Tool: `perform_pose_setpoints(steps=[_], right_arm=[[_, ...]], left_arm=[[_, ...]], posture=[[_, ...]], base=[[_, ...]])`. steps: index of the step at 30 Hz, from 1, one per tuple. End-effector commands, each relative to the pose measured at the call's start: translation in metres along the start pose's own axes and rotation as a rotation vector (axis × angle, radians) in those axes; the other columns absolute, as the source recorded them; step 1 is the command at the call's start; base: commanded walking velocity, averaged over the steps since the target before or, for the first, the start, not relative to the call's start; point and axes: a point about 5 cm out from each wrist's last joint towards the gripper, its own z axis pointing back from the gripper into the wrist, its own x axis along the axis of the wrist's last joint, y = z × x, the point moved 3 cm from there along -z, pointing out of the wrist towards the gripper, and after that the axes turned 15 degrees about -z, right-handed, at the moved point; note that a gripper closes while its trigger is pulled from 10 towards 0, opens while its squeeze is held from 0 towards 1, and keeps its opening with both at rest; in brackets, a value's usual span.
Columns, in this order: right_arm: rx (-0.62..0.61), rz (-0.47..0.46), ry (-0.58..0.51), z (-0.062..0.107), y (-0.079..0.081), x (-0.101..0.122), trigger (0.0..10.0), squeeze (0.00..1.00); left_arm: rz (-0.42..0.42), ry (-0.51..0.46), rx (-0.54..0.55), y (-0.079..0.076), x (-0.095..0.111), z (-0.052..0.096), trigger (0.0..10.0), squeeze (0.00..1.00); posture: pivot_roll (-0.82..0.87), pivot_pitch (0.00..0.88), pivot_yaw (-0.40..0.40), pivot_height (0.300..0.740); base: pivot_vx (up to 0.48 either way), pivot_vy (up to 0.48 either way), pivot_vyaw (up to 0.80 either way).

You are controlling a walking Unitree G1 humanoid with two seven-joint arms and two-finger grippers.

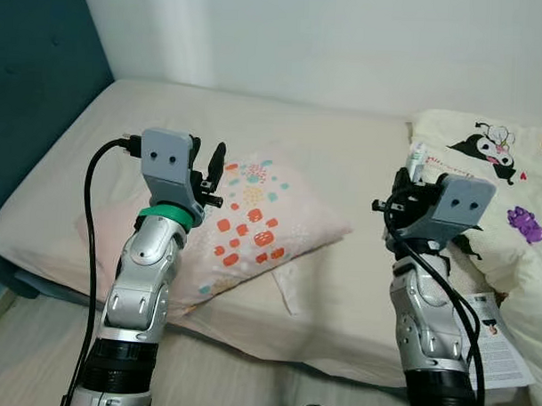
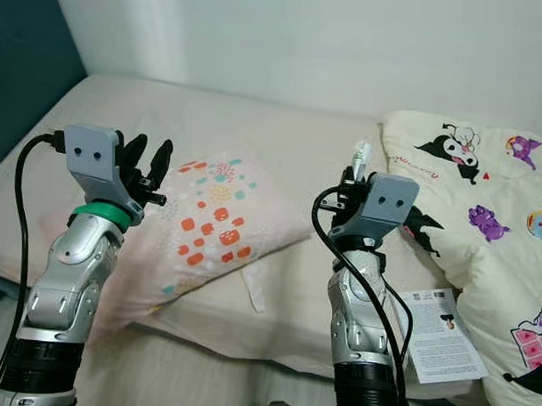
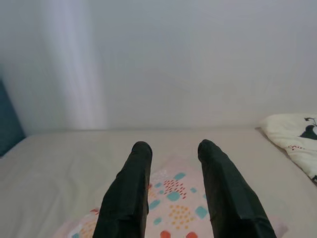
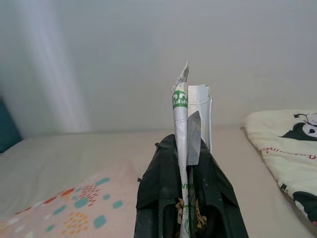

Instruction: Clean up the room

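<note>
Wrapper (image 4: 187, 119) stands upright, clamped in the right gripper (image 2: 353, 190) jaws; left gripper (image 1: 212, 170) jaws apart over the pillow (image 1: 253, 211).

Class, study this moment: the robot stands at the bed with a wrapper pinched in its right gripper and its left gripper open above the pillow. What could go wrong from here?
1. The right gripper pinches the crumpled wrapper only by its lower part; it may slip out onto the bed.
2. A paper leaflet lies at the bed's edge beside the right arm; a swing might knock it to the floor.
3. The open left gripper hangs over the patterned pillow and could snag it.
</note>
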Motion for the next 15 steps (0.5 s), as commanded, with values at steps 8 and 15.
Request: perform_pose_setpoints(steps=[8, 15], right_arm=[[0.004, -0.001, 0.031, 0.0037, 0.0011, -0.0067, 10.0, 0.0], [-0.002, 0.001, 0.035, 0.0052, 0.0007, -0.0077, 10.0, 0.0]], left_arm=[[0.003, 0.024, -0.006, -0.0008, -0.0051, 0.002, 10.0, 0.0], [0.001, 0.025, -0.007, -0.0007, -0.005, 0.0018, 10.0, 0.0]], posture=[[-0.11, 0.007, 0.021, 0.735], [-0.12, 0.012, 0.023, 0.735]], base=[[-0.285, 0.0, 0.0], [-0.286, 0.0, 0.0]])
